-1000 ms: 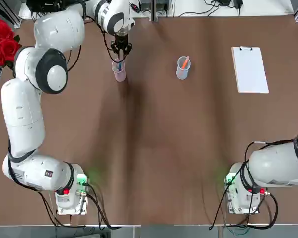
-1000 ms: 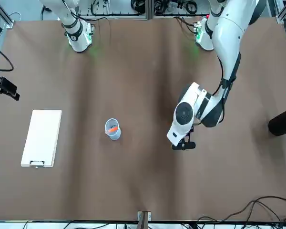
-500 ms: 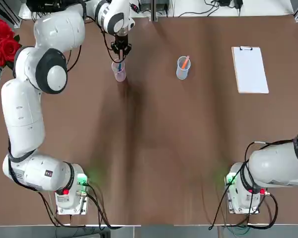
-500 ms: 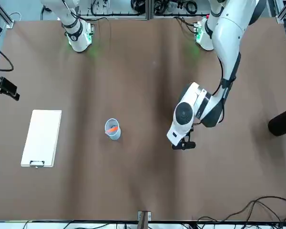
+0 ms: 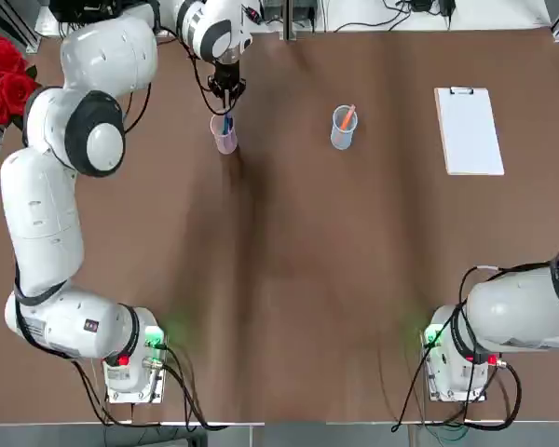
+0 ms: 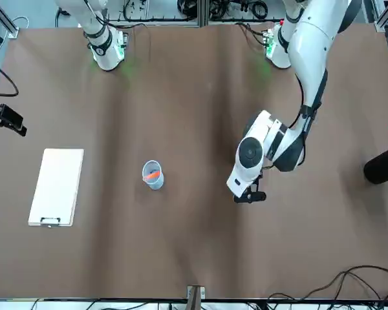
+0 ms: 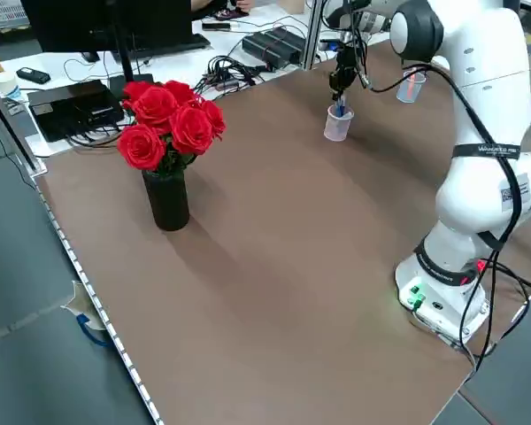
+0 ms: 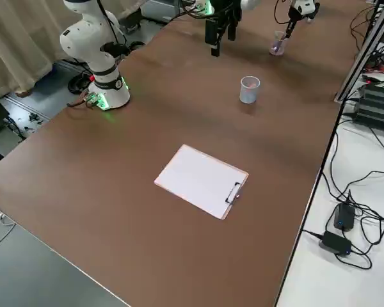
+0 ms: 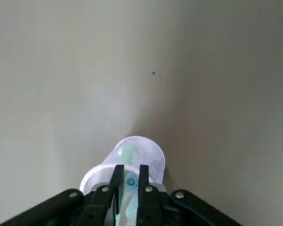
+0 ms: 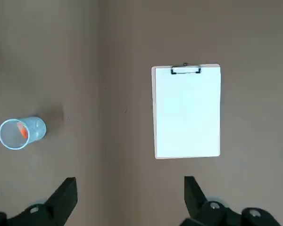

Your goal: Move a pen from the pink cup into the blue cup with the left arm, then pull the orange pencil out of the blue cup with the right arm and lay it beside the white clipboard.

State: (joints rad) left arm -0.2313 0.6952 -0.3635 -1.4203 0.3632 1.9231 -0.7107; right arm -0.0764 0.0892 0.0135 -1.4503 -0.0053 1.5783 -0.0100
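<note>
The pink cup [image 5: 224, 140] stands at the table's far left-centre. My left gripper [image 5: 225, 101] hangs straight over it, shut on the top of the blue pen [image 9: 130, 182], whose lower part still stands inside the pink cup [image 9: 137, 155]. The blue cup [image 5: 343, 129] stands to the right with the orange pencil [image 5: 347, 117] leaning in it. The white clipboard [image 5: 468, 130] lies flat at the far right. My right gripper [image 10: 129, 197] is open, raised high above the table's right side, looking down on the blue cup [image 10: 21, 133] and the clipboard [image 10: 187, 112].
A dark vase of red roses [image 7: 167, 142] stands at the table's left edge. Cables and boxes lie on the bench beyond the far edge. Bare brown table [image 5: 289, 279] stretches between the cups and the arm bases.
My left gripper's fingers have closed on the pen in the pink cup. The right arm, blue cup and clipboard have not moved.
</note>
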